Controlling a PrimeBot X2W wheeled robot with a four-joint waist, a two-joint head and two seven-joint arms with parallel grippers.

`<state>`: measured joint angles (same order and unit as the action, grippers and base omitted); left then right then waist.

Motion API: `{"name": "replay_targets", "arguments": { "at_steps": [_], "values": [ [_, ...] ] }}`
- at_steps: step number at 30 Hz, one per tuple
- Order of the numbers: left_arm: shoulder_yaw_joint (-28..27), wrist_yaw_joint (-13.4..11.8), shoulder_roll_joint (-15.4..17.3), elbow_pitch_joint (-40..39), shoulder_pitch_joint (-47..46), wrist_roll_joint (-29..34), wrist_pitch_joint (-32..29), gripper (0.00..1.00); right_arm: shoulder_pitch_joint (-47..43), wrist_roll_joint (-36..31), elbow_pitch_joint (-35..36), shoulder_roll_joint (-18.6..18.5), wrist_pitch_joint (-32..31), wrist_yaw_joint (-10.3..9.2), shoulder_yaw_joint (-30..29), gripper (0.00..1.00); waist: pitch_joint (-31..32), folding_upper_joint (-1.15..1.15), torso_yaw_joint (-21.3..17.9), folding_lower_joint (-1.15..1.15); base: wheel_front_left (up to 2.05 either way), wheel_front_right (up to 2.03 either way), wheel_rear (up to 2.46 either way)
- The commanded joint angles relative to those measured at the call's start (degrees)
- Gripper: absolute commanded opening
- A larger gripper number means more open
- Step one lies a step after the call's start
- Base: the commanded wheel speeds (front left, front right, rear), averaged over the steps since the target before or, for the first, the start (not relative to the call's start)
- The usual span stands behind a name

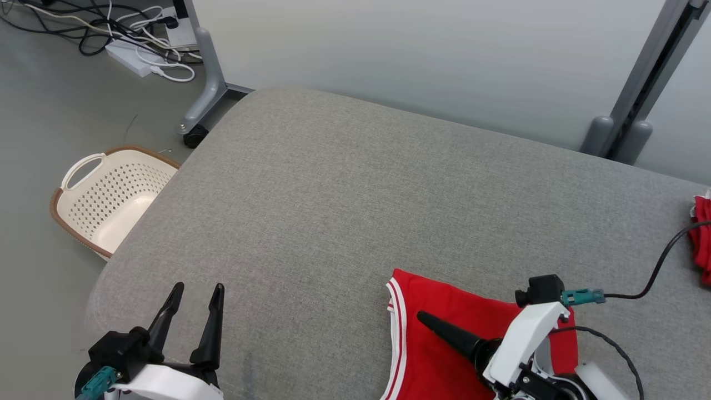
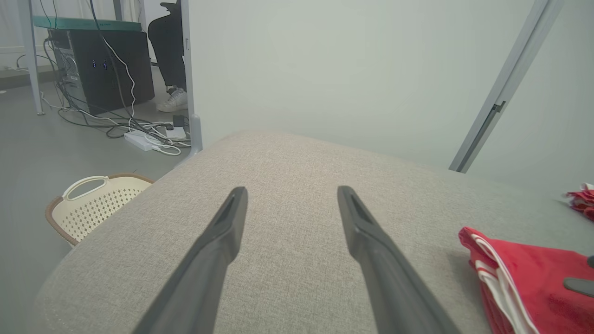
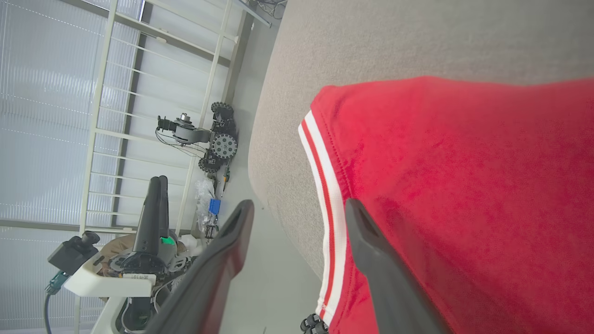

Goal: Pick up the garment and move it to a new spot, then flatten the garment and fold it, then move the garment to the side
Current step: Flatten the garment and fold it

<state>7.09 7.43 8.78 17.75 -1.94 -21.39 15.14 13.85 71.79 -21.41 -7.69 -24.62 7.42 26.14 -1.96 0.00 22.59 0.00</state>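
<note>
Cream perforated plastic basket [image 1: 111, 200] sits on the floor, just off the left edge of the grey fabric-covered table [image 1: 355, 194]. Left gripper [image 1: 198, 289] is over the near-left corner, fingers spread wide, holding nothing. Bare grey fabric runs from there to the red garment with white-striped trim [image 1: 427, 366], flat at the near edge, right of centre. Right gripper [image 3: 299, 204] is over the striped hem, fingers apart, nothing clamped: both above red cloth. Second folded red cloth [image 1: 701, 239] is at the far right edge.

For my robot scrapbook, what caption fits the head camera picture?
Open right gripper at a red garment on the grey table, open left gripper apart.
</note>
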Motion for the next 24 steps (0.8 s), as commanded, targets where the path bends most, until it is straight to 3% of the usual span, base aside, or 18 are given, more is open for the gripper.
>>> {"name": "replay_targets", "arguments": {
  "at_steps": [1,8,11,17,24],
  "values": [
    [-0.2,0.1,0.4,0.0,-0.7,-0.4,0.0,1.0,1.0,0.5,0.4,-0.8,0.8,0.14,0.0,1.0,0.1,0.0,-0.5,0.0,0.0,0.0,0.0],
    [-0.4,0.1,0.5,-0.5,-0.3,0.1,0.0,1.0,2.0,0.1,5.8,-4.6,6.8,0.14,-0.6,1.0,0.5,0.0,-3.2,0.0,0.0,0.0,0.0],
    [-0.6,0.1,0.7,-1.1,0.0,0.3,0.0,1.0,1.6,-2.6,6.7,-8.3,9.8,0.14,-0.5,1.0,0.7,0.0,-5.0,0.0,0.0,0.0,0.0],
    [-1.9,0.1,0.3,-3.2,0.6,0.9,0.0,1.0,1.0,-9.2,3.2,-12.8,10.6,0.14,0.8,1.0,0.8,0.0,-7.5,0.0,0.0,0.0,0.0],
    [-2.7,0.1,-0.6,-4.3,1.4,1.8,0.0,1.0,1.2,-14.6,-3.3,-12.3,8.1,0.14,1.5,1.0,1.2,0.0,-8.8,0.0,0.0,0.0,0.0]
  ]
}}
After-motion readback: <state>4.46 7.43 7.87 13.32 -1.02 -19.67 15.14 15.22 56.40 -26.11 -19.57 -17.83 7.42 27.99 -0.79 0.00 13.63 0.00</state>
